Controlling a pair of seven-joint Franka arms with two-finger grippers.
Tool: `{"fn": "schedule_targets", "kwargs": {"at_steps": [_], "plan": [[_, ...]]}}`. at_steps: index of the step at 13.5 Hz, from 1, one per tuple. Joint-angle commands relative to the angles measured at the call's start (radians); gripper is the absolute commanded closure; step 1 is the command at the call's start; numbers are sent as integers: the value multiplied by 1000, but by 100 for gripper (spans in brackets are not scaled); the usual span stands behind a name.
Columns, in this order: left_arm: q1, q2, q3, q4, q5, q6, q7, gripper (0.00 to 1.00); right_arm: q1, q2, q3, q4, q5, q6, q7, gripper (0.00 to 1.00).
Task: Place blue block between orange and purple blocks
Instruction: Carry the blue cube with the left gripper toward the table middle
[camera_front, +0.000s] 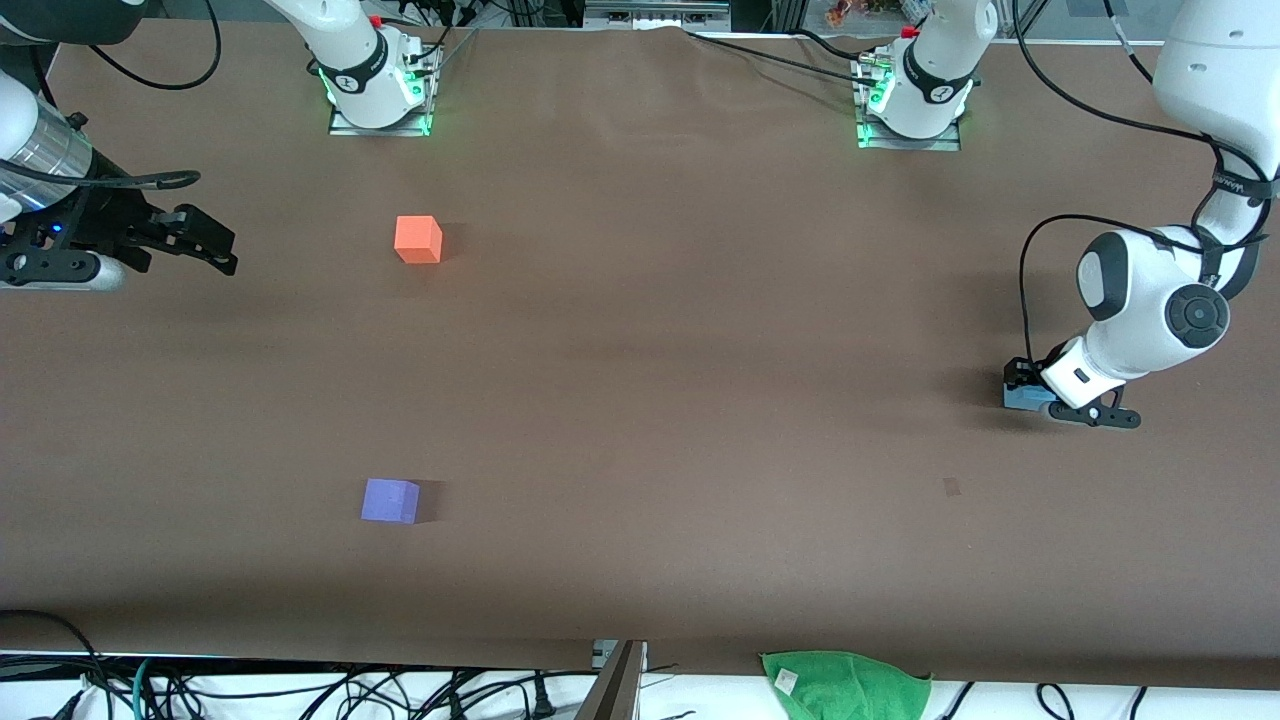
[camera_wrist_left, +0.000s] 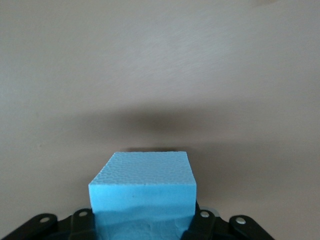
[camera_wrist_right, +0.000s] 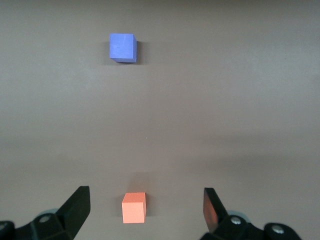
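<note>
**Blue block held low at the left arm's end of the bench**

The blue block (camera_front: 1022, 396) sits at the right side of the front view, about halfway down; only a small bit of it peeks out beside the left end effector (camera_front: 1030, 392); in the left wrist view the blue block (camera_wrist_left: 142, 195) fills the lower middle of the frame, and the black fingers (camera_wrist_left: 202, 222) press on its two sides, so the left end effector is closed on it; the block is down low, right at the brown bench (camera_front: 680, 400), with its dark shadow just past it; I cannot tell if it touches the bench.

The orange block (camera_front: 418, 240) rests in the upper left part of the front view; the purple block (camera_front: 390, 500) rests in the lower left part, nearer to the front camera; the two are well apart with bare bench between them; both are a long way from the blue block.

The right end effector (camera_front: 215, 245) waits at the left edge of the front view, up in the air over the bench beside the orange block; its fingers (camera_wrist_right: 75, 207) are spread wide and hold nothing; in the right wrist view the orange block (camera_wrist_right: 134, 207) shows at the bottom middle and the purple block (camera_wrist_right: 122, 47) at the upper left.

A green cloth (camera_front: 845, 685) lies at the bottom edge of the front view.
</note>
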Motion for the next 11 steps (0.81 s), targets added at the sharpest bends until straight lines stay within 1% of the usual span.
{"fn": "schedule_targets", "kwargs": {"at_steps": [1,3,4,5,6,7,8,10,11], "plan": [[8,-109,-130,72,3,-235,-38,86,-7,1,4,9,10,-12,10,0],[5,-109,-263,196,3,-435,-79,85,-7,1,4,9,10,-12,10,0],[-7,-100,-332,260,-9,-504,-96,85,-7,1,2,9,10,-12,8,0],[-25,-82,-372,297,-39,-531,-168,86,-7,1,2,9,10,-12,10,0],[-65,-74,-382,316,-56,-534,-272,86,-7,1,2,9,10,-11,8,0],[-129,-63,-382,324,-57,-532,-321,86,-7,1,2,9,10,-11,10,0],[-189,-42,-382,342,-60,-531,-354,88,-7,2,2,9,10,-11,10,0],[-304,44,-380,403,-51,-525,-508,89,-7,2,2,9,10,-11,10,0],[-352,90,-379,431,-44,-520,-593,87,-7,4,-4,9,10,-11,10,0]]}}
